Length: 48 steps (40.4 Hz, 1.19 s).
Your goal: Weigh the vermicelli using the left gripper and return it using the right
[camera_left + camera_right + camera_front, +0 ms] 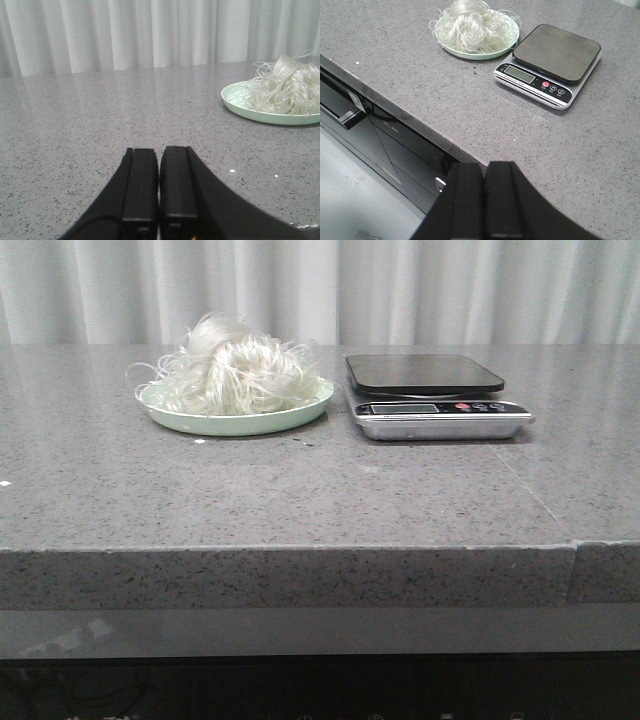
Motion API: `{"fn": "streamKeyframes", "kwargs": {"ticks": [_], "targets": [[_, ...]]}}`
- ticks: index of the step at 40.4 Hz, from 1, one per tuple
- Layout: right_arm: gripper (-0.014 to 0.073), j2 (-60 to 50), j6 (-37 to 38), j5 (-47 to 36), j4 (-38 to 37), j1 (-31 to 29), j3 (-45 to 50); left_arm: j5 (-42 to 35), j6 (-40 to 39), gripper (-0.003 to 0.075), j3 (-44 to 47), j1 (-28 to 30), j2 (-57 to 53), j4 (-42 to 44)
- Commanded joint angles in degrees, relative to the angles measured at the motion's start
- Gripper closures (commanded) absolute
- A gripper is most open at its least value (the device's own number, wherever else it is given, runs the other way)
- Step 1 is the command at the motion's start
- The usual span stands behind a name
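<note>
The vermicelli is sitting heaped on the pale green plate, just left of the scale. The left gripper and right gripper are both hovering well away from the scale, jaws pressed together, holding nothing.

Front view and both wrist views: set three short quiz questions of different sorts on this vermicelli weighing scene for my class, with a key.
1. True or false: the vermicelli already lies on the kitchen scale.
2. Which does the front view show nearer the robot's left side? A) the pale green plate B) the scale
3. Fill in: the fingers of the left gripper and the right gripper are pressed ____.

Key: 1 false, it is on the plate; 2 A; 3 together.
</note>
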Motion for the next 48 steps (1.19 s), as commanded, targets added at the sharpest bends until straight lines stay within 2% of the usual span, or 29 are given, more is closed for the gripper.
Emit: {"fn": "streamKeyframes", "kwargs": {"ticks": [1,25,29,35,48], "targets": [[0.0454,0.5,-0.2,-3.8,-0.4,-0.3,-1.1,-5.1,-0.3,0.0565,2.0,0.0,-1.3,-0.6],[0.0454,0.3,-0.2,-3.8,-0.4,-0.3,-0.8,-5.1,-0.3,0.0565,2.0,0.0,-1.3,-0.6],[0.0454,-1.2,-0.2,-5.5,-0.4,-2.5,1.1,-5.1,-0.3,0.0565,2.0,0.0,-1.3,-0.6],[0.0454,-5.9,-0.2,-15.4,-0.4,-9.2,8.6,-5.1,-0.3,0.0565,2.0,0.0,-1.3,-0.6],[0.0454,-16.7,-0.2,-43.0,-0.4,-23.3,30.4,-5.1,-0.3,0.0565,2.0,0.0,-1.3,-0.6]]}}
